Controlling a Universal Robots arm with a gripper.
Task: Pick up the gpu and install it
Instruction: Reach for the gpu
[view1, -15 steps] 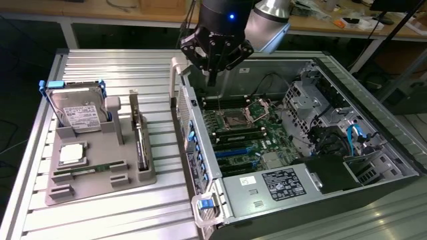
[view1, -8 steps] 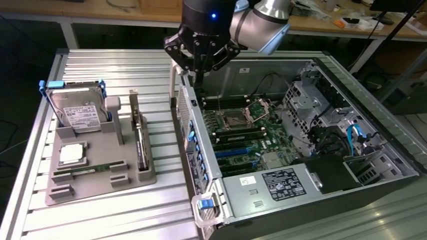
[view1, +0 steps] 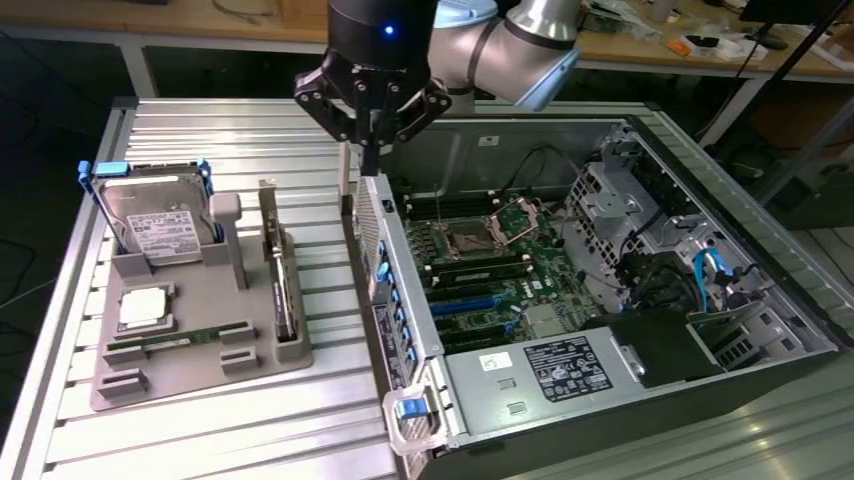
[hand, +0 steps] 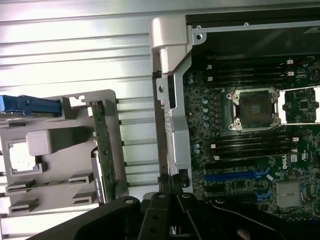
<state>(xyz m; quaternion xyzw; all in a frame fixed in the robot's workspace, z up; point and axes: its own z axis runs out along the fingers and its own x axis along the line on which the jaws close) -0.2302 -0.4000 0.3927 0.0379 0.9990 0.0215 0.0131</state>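
We see the thin dark gpu card with its silver bracket (view1: 279, 290) standing on edge in a slot of the grey moulded holder tray (view1: 187, 385). It is untouched, to the exterior view's left of the black robot gripper (view1: 370, 160) and apart from it. The tray also holds a silver hard drive in a blue frame (view1: 154, 225), a square silver processor chip (view1: 144, 308) and a slim green RAM stick (view1: 174, 340). Beside it lies the open computer case (view1: 747, 240), its green motherboard (view1: 481, 260) exposed. The gripper's fingers are pressed together on nothing, their tips over the case's rear wall. We cannot tell whether they touch it.
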